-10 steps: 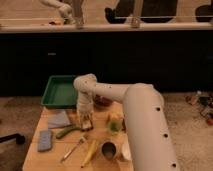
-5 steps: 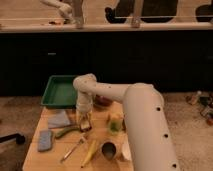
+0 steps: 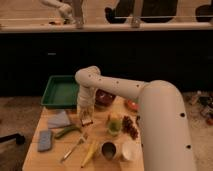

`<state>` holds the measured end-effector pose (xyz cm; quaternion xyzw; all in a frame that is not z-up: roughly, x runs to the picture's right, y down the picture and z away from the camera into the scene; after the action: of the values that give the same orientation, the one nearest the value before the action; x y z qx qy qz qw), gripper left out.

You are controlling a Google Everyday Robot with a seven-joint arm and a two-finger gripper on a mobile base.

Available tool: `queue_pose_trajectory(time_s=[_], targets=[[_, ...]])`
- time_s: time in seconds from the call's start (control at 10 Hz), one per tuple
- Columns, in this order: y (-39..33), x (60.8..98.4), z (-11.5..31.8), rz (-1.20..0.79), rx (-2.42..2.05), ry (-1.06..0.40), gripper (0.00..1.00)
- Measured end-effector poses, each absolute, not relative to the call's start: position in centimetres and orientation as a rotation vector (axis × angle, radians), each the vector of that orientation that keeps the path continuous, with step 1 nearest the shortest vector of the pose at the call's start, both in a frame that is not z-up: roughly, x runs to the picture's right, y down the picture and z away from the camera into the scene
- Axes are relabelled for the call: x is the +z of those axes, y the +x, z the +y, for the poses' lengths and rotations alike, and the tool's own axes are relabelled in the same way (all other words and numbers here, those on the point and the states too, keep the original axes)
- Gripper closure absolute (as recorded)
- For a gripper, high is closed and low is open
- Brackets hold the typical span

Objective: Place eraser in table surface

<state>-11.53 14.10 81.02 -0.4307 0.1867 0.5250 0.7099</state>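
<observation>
My gripper (image 3: 86,116) hangs down from the white arm over the left-middle of the light wooden table surface (image 3: 50,159). It is shut on the eraser (image 3: 87,121), a small dark block with pale edges. The eraser sits at the fingertips. I cannot tell whether it touches the wood. The gripper is just in front of the green tray and right of the pale blue cloth.
A green tray (image 3: 60,92) stands at the back left. A pale blue cloth (image 3: 59,120), a blue-grey sponge (image 3: 45,141), a green vegetable (image 3: 67,132), a fork (image 3: 75,146) and a banana (image 3: 90,152) lie nearby. Cups (image 3: 108,150), fruit (image 3: 114,125) and a red bowl (image 3: 105,97) are to the right.
</observation>
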Motion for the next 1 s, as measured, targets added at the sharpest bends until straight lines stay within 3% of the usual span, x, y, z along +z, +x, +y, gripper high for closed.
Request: queue_pose_trajectory(time_s=[0.6,1.0], targets=[[-10.0,74.9,8.4,0.301,1.164,-0.869,1.0],[-9.2,73.4,7.0,0.243,1.151,-0.834,1.0]])
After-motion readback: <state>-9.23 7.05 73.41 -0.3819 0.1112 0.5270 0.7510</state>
